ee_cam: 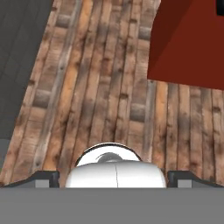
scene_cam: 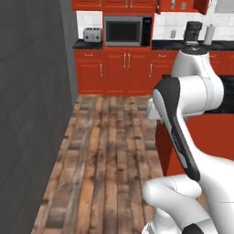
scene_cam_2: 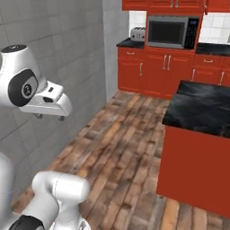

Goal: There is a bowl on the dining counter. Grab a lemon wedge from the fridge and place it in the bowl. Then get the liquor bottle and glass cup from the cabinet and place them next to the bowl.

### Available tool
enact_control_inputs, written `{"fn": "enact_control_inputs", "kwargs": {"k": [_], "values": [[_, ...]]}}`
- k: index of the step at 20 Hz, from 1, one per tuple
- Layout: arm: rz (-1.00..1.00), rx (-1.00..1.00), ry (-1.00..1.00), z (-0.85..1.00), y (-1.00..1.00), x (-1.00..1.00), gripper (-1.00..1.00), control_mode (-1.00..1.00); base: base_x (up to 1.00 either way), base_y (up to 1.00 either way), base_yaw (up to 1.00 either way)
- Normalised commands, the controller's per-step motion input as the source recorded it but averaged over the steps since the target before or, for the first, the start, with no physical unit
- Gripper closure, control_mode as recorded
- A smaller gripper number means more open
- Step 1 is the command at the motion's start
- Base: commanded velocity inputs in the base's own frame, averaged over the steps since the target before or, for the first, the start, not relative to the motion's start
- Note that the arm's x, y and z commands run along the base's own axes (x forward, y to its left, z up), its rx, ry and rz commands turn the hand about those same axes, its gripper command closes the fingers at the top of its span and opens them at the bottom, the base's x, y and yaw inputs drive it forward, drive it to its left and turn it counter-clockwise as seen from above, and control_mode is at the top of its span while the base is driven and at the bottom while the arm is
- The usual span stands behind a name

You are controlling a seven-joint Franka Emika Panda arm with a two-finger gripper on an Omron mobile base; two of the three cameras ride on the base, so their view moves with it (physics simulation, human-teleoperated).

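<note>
Tool (scene_cam_2: 48,117) hangs above the plank floor (scene_cam: 105,151) (spread unclear); dining counter (scene_cam_2: 202,108) stands to its right.

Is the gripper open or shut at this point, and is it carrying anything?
Open and empty: in the hand view the gripper has its two tips far apart at the bottom, with nothing between them above the wooden floor.

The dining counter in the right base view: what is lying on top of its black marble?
The visible part of the dining counter top shows bare black marble, nothing on it. The rest runs out of the picture to the right, so whatever stands there cannot be seen.
</note>
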Motion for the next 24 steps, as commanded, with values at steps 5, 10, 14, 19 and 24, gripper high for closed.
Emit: {"fn": "enact_control_inputs", "kwargs": {"k": [5,10,14,19,24], "values": [[0.0,0.0,0.0,0.0,0.0,0.0,-1.0,1.0,0.97,0.43,-0.17],[0.0,0.0,0.0,0.0,0.0,0.0,-1.0,1.0,1.0,0.19,-0.23],[0.0,0.0,0.0,0.0,0.0,0.0,-1.0,1.0,1.0,0.09,-0.25],[0.0,0.0,0.0,0.0,0.0,0.0,-1.0,1.0,1.0,0.17,-0.25],[0.0,0.0,0.0,0.0,0.0,0.0,-1.0,1.0,1.0,0.46,-0.23]]}}
